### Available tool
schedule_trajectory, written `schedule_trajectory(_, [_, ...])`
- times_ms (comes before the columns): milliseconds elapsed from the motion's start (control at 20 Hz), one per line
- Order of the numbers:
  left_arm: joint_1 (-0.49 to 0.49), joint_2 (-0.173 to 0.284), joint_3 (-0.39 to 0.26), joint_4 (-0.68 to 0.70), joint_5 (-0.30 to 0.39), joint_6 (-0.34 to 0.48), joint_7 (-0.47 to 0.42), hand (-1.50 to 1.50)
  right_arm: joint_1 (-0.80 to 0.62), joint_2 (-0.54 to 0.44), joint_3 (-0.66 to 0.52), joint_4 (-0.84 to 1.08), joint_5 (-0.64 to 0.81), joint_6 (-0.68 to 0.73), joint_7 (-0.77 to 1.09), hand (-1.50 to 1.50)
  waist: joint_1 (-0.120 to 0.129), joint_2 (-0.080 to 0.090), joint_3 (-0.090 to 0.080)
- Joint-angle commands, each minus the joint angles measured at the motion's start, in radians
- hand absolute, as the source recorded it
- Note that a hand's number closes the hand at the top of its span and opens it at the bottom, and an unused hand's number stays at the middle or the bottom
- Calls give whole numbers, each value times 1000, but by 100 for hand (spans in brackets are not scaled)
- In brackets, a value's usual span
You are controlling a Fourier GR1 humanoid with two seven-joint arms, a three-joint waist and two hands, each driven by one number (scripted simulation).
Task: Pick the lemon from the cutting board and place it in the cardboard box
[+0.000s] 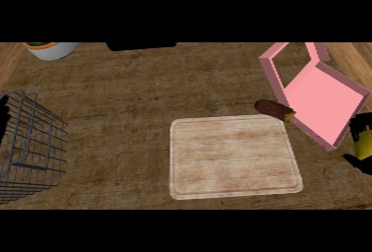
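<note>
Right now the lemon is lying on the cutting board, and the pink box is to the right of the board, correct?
Not quite. The cutting board has nothing on it. The lemon is in the right hand at the right edge, as the head view shows. The pink box is indeed to the right of the board.

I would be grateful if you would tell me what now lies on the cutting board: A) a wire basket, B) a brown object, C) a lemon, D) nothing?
D: the cutting board shows only bare wood, the brown object lies just off its upper right corner, beside the pink box, and the wire basket stands far off at the left.
</note>
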Motion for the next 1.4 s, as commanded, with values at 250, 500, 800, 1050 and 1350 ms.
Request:
schedule_trajectory(250, [10, -50, -30, 51, 4, -15, -43, 0, 27, -244, -408, 347, -225, -150, -378, 150, 42, 11, -9])
schedule_trajectory(500, [-16, -80, -54, 72, -19, -2, -81, 0, 2, -300, -504, 485, -306, -106, -671, 150, 80, 9, -12])
schedule_trajectory(800, [-44, -101, -94, 45, -63, 5, -34, 0, -152, -317, -447, 599, -271, 35, -700, 150, 117, 9, -13])
schedule_trajectory(1050, [-113, -86, -62, 137, -51, -15, -62, 0, -276, -209, -408, 590, -294, 93, -585, 150, 116, 13, -15])
schedule_trajectory(1350, [-71, -109, -86, 65, -75, -10, -36, 0, -436, -155, -360, 628, -269, 148, -416, 150, 128, 12, -15])
